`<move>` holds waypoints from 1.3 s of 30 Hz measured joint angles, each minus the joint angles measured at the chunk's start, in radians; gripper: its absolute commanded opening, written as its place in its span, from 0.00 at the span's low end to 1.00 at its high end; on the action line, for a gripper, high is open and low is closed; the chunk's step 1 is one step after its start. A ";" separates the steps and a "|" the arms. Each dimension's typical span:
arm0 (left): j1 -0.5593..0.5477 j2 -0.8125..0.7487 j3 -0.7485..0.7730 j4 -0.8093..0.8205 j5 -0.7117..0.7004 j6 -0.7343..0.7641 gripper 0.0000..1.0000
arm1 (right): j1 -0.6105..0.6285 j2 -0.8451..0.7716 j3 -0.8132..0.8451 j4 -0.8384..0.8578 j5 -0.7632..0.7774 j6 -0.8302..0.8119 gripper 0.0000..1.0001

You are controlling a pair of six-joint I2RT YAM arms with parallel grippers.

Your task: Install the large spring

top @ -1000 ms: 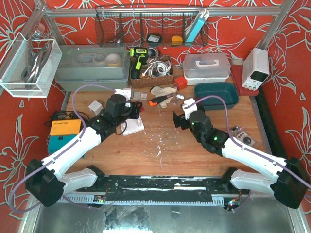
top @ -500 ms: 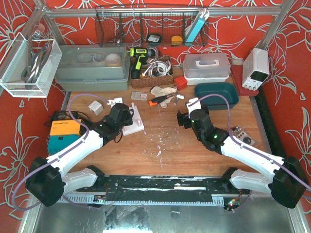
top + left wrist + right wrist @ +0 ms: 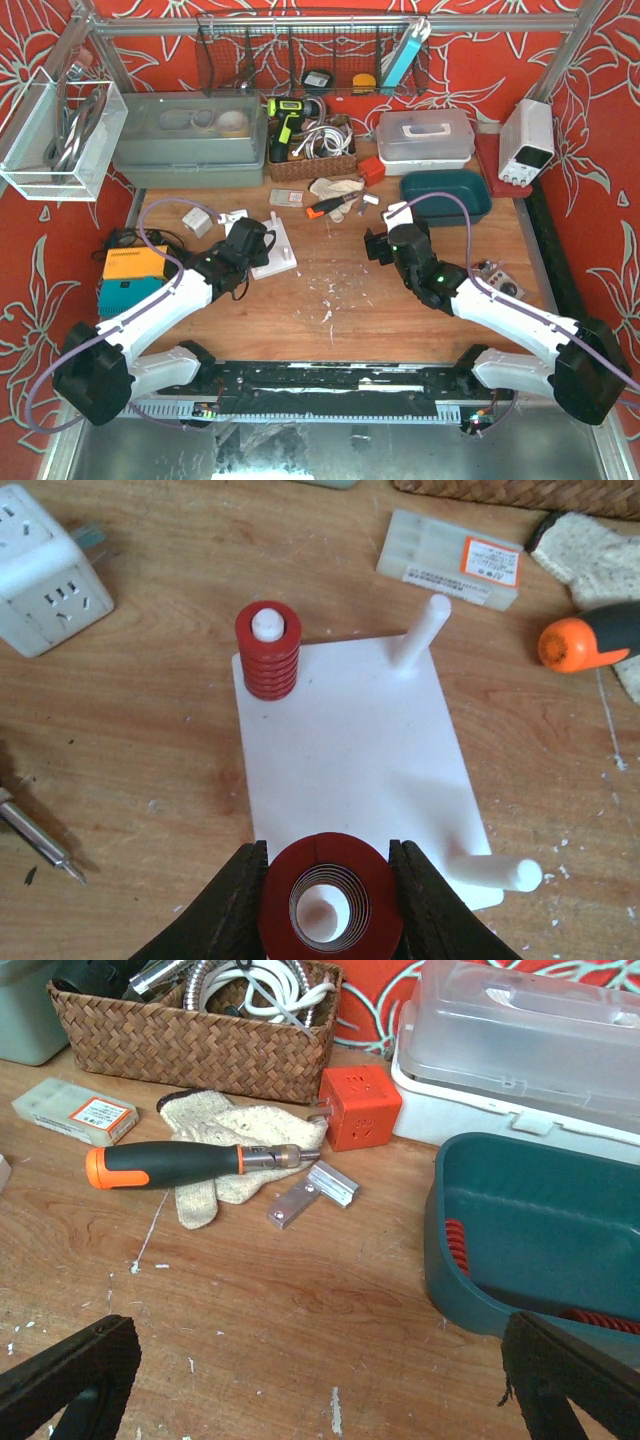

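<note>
Held the large spring point(image 3: 325, 855) clenched in the left gripper point(image 3: 327, 905) at the white peg board's point(image 3: 350, 740) 7 o'clock corner. Seating step, seemingly; needed next: straight push down, then release.

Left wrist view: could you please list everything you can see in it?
board: 1, white, centre
bare pegs: 2, white, board's far-right and near-right corners
small spring: 1, red, on the far-left peg
large spring: 1, red, bottom edge, at board's near-left corner
socket cube: 1, white, far left
box: 1, clear with orange label, beyond the board
screwdriver: 1, orange and black, right edge
glove: 1, cream, far right corner
basket: 1, brown, top edge
metal tip: 1, grey, left edge
table: 1, brown wood, under everything
left gripper: 1, black, bottom edge, shut on large spring
</note>
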 measured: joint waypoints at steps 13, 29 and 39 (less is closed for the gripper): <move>0.000 -0.006 -0.069 0.031 0.007 -0.025 0.00 | -0.007 0.003 0.000 -0.008 0.000 0.011 0.99; 0.000 0.039 -0.103 0.089 0.004 -0.034 0.41 | -0.010 0.003 0.000 -0.008 -0.001 0.014 0.99; 0.000 0.056 -0.092 0.091 0.005 -0.043 0.62 | -0.017 0.003 0.000 -0.008 -0.002 0.018 0.99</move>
